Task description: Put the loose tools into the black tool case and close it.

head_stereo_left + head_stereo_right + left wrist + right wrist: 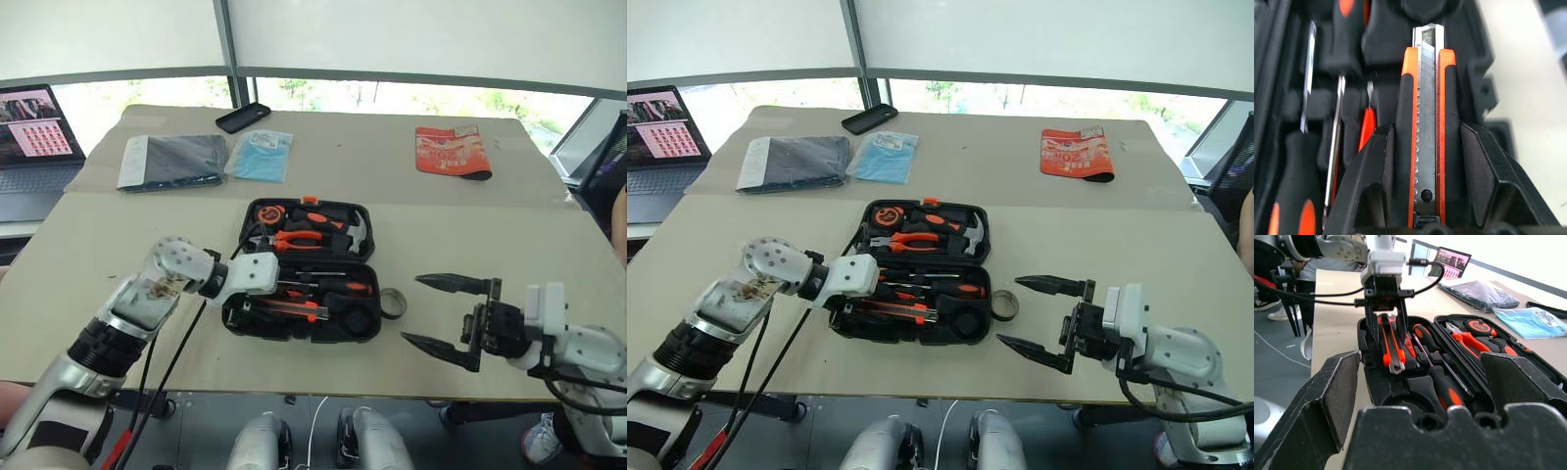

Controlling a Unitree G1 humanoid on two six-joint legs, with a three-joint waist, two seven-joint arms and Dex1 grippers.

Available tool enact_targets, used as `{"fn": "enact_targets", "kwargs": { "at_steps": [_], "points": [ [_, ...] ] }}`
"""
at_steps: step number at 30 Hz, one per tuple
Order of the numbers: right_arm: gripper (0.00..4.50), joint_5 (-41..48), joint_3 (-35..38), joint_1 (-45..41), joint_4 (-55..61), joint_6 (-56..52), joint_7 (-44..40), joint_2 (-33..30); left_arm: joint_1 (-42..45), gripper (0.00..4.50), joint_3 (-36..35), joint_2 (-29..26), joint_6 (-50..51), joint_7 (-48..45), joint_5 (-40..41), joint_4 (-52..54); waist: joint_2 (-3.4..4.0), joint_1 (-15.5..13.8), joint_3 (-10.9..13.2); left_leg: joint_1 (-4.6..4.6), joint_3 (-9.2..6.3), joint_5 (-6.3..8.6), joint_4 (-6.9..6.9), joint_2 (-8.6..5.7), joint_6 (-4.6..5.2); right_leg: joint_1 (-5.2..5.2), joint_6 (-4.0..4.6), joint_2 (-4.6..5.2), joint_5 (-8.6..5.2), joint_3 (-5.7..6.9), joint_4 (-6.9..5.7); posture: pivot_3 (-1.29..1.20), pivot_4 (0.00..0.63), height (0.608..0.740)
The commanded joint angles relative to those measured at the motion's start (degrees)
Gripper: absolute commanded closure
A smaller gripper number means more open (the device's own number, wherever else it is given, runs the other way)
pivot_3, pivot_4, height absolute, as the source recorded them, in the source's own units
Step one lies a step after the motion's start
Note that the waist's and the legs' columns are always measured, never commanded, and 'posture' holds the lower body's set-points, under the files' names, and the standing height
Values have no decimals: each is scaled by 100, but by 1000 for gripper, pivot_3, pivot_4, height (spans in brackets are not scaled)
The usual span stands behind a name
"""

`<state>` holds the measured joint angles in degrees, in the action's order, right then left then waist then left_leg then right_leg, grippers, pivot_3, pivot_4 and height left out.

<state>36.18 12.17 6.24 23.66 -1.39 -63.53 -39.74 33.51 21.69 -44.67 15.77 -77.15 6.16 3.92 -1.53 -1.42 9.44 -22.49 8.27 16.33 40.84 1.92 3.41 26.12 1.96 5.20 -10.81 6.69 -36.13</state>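
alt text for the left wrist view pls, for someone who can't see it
Two black gripper fingers grip an orange-and-black utility knife from either side, its segmented metal blade running away from the camera, over the open black tool case. Beside the knife, screwdrivers with orange-and-black handles lie in the case's moulded slots, and a strip of tan table shows past the case's edge.
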Motion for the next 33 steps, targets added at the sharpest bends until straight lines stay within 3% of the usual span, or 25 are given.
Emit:
{"fn": "enact_targets", "kwargs": {
  "at_steps": [1, 9, 18, 20, 26, 30, 33],
  "points": [
    [0, 36, 87, 16, 229, 26, 79, 37, 24, 3006, 50, 138, 38, 18, -24, 118, 0, -6, 0, 0, 0, 7, 2, 0, 13, 0, -2, 3, 1, -2, 0, 0, 150, 740],
    [0, -100, -27, -1, 207, 69, 145, 133, -118, 3006, 59, 469, 413, 429, -173, 256, 2, -83, -1, 3, -2, 7, 7, 0, 16, -4, -4, 1, 2, -3, -1, 0, 150, 740],
    [0, -115, -136, -120, 171, 35, 184, 175, -217, 3006, 144, 411, 691, 219, -75, 357, 6, -81, -4, 12, -1, 7, 6, 0, 16, -11, -4, 1, 2, -6, -3, 0, 150, 740],
    [0, -129, -153, -124, 143, 44, 191, 181, -264, 2006, 102, 441, 711, 190, 12, 362, 7, -82, -4, 12, -2, 7, 6, 0, 17, -11, -4, 1, 2, -6, -3, 0, 150, 740],
    [0, -159, -197, -135, 82, 53, 208, 215, -125, 90, -307, 585, 75, 280, 127, -137, 7, -71, -4, 10, 0, 13, 2, 0, 24, -10, -3, -1, 0, -10, 3, 0, 150, 740],
    [0, -170, -207, -165, 23, 61, 211, 236, 69, 90, -841, 738, -98, 124, 701, -420, 6, -71, -3, 3, 5, 12, 6, -1, 22, -7, -4, 1, 0, -7, 6, 0, 150, 740],
    [0, -184, -229, -189, -18, 67, 217, 254, 121, 832, -1057, 767, -346, -62, 943, -587, 6, -71, -3, -1, 4, 12, 12, -1, 23, -6, -5, 3, 1, -3, 4, 0, 150, 740]
  ]
}}
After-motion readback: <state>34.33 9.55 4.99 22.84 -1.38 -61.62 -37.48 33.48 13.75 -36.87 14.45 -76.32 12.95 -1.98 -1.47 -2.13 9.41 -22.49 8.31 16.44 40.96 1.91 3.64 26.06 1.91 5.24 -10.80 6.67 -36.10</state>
